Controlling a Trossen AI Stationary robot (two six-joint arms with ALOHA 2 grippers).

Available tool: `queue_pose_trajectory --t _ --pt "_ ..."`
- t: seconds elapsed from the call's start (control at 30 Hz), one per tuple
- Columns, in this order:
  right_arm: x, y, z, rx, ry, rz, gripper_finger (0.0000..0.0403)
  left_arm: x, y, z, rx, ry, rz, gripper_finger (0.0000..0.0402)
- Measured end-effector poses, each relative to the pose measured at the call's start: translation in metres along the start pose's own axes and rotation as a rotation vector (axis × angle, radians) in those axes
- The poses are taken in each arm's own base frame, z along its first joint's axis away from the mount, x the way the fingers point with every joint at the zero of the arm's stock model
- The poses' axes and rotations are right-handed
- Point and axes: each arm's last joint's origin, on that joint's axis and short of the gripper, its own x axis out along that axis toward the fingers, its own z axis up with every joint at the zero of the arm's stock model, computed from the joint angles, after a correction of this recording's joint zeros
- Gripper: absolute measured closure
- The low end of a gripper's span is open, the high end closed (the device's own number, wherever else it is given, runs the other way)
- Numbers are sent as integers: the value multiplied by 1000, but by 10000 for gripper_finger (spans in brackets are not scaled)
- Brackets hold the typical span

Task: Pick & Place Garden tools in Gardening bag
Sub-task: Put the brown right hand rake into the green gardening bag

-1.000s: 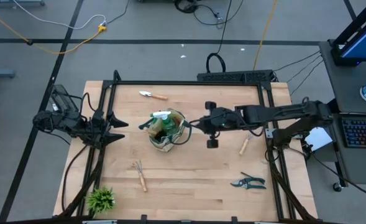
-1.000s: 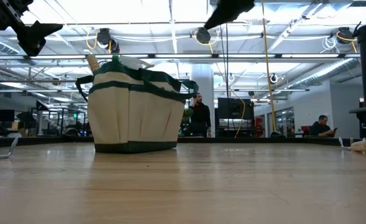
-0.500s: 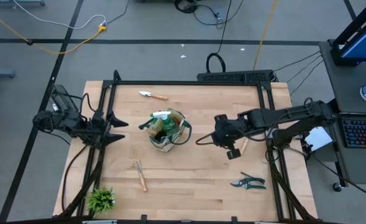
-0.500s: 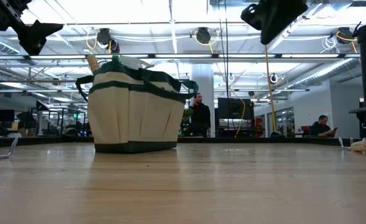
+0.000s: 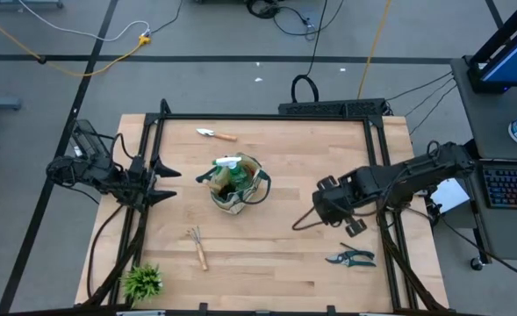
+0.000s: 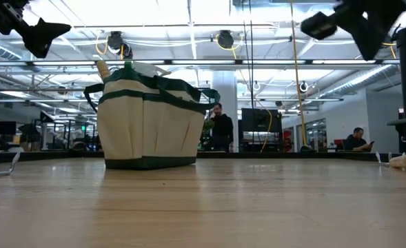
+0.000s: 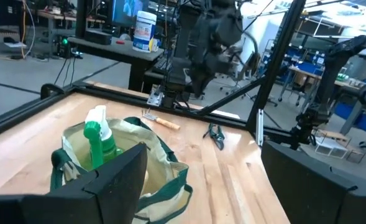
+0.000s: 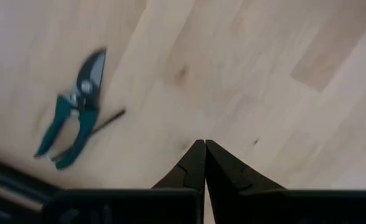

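Your gardening bag (image 5: 235, 184), beige canvas with dark green trim and a rounded mouth, sits upright near the middle of the pale wood-plank desk (image 5: 276, 254). A green spray bottle (image 7: 100, 144) with a white nozzle stands inside it. Loose garden tools lie around it: a small metal trowel (image 5: 215, 134) with a wooden handle toward the far edge, a wooden-handled pronged rake (image 5: 197, 247) nearer the front, and teal-handled pruning shears (image 5: 350, 258) with dark blades flat at the front right. Your right tool (image 8: 204, 163) hangs above bare wood near the shears, its dark fingers pressed together and holding nothing. Your left tool (image 5: 163, 183) waits at the desk's left edge, fingers spread wide and empty, pointing toward the bag. A small leafy plant (image 5: 142, 282) sits at the front left corner.
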Motion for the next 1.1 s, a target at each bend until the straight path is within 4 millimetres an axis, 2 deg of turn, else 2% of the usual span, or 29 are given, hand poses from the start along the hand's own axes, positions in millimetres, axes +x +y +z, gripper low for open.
queue_pose_trajectory --t 0.23,0.43,0.73,1.0,1.1 --pt "32 15 -15 -68 145 35 402 0 0 0 -6 0 0 78" --pt "50 20 -26 -87 220 48 403 0 0 0 -8 0 0 78" --pt "55 21 -30 -95 245 48 403 0 0 0 -7 0 0 78" --pt "55 18 -30 -135 257 -24 402 0 0 0 14 0 1 78" --pt "55 18 -30 -151 257 -20 389 0 0 0 15 -1 1 78"
